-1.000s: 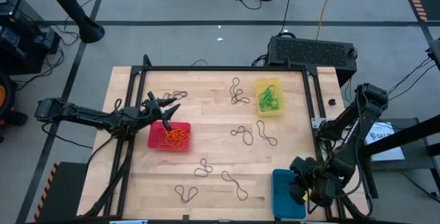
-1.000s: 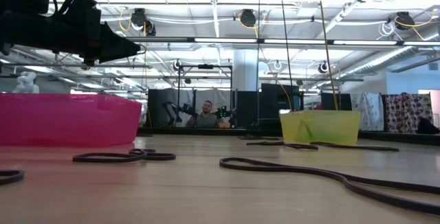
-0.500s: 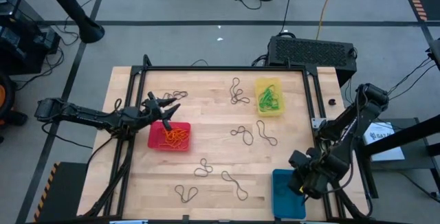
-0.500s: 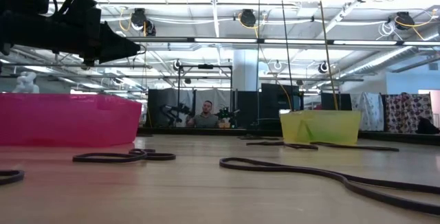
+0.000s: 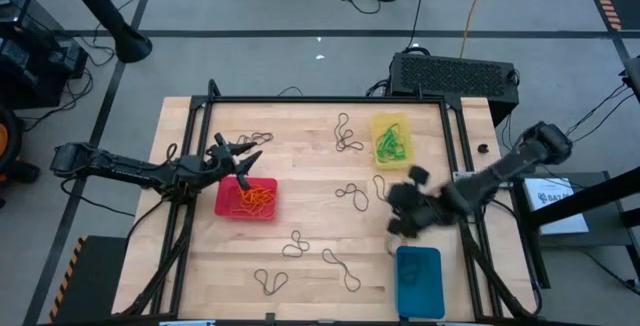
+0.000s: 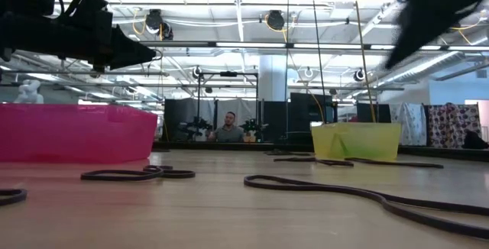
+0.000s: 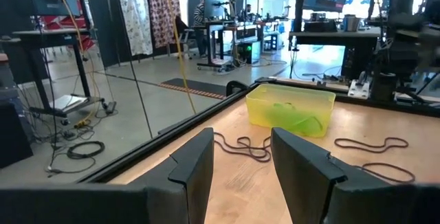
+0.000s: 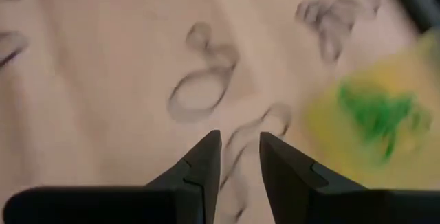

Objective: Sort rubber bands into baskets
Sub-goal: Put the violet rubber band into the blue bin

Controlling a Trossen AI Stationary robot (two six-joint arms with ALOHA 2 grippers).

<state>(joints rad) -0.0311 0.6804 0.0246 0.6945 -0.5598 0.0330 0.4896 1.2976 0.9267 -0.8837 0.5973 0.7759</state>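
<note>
My right gripper hovers open and empty over the table's right middle, above dark rubber bands, which also show in the right wrist view. The yellow basket holds green bands. My left gripper waits open and empty over the far left corner of the red basket, which holds orange bands. The blue basket stands at the near right edge. Loose dark bands lie flat on the wood.
More dark bands lie near the yellow basket, by the left gripper and toward the near edge. A black frame runs round the table. A person sits far behind the table.
My right gripper has swung from over the blue basket at the near right corner toward the far edge and the left, out over the table's right middle. It now shows blurred at the top right of the low view. My left arm has kept still.
</note>
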